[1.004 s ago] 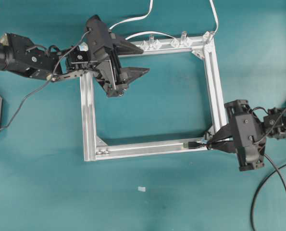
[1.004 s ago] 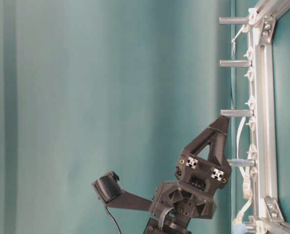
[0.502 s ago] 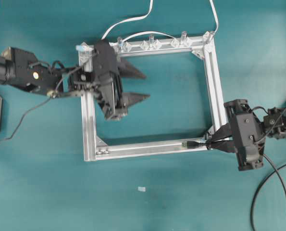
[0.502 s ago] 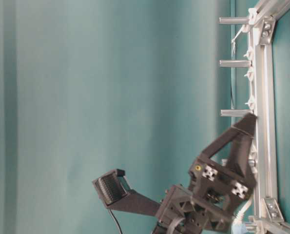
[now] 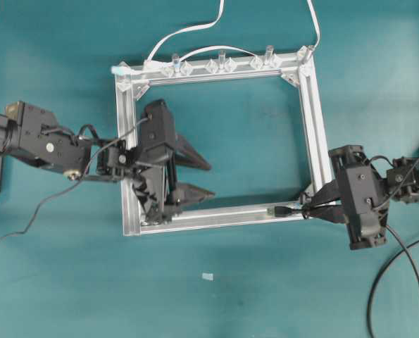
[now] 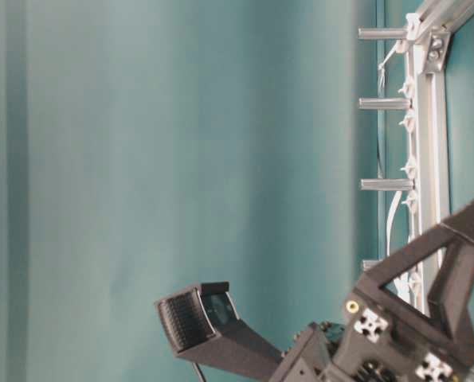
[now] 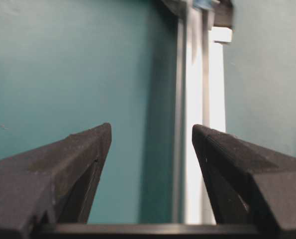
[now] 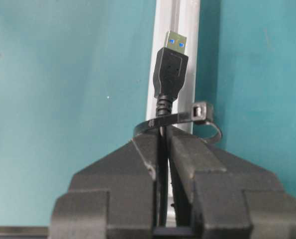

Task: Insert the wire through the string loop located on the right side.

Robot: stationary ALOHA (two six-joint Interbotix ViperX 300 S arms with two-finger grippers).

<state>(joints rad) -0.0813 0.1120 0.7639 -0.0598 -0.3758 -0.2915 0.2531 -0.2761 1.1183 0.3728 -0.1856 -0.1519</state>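
Wire (image 8: 170, 69) pinched in right gripper (image 8: 162, 144), plug through loop (image 8: 187, 119) over frame (image 5: 216, 215) bottom rail. Left gripper (image 5: 198, 176) wide open, empty, inside frame's lower-left corner.

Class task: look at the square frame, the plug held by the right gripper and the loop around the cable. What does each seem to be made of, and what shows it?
Frame: bare silvery metal, probably aluminium; bright grooved bars, corner brackets.
Plug: matte black moulded plastic body, shiny metal tip with a blue insert.
Loop: looks like a thin black plastic tie with a small square head, rather than string.
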